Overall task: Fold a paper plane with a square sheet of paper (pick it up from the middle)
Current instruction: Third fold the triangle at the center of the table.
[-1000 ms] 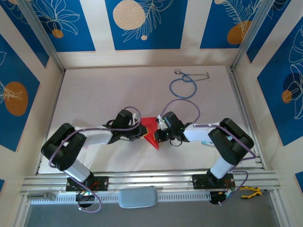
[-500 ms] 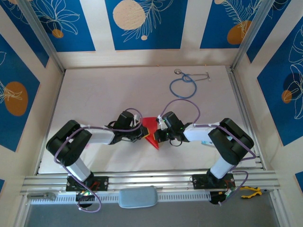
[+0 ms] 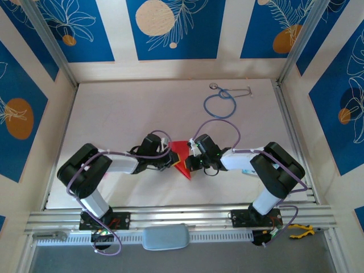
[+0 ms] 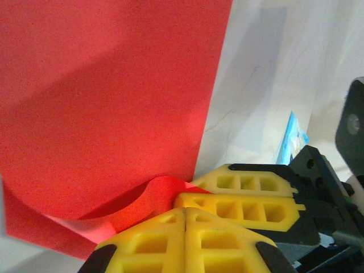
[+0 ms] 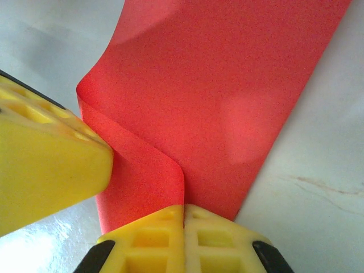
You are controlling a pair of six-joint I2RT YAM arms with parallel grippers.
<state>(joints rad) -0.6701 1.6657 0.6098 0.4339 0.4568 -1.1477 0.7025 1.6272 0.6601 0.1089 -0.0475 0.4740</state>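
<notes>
White table (image 3: 114, 114) lies under your two arms; the red sheet of paper (image 3: 181, 154) sits near the middle of it, between the two arms; it is partly folded and one edge curls up off the table; your right gripper (image 5: 183, 209) is closed tight and pinches the curled fold; your left gripper (image 4: 185, 211) is closed tight too; its tips touch the paper, but you cannot tell if it pinches any; the two grippers almost meet over the sheet; a blue stethoscope (image 3: 220, 104) lies well apart, near the far edge of the table.
</notes>
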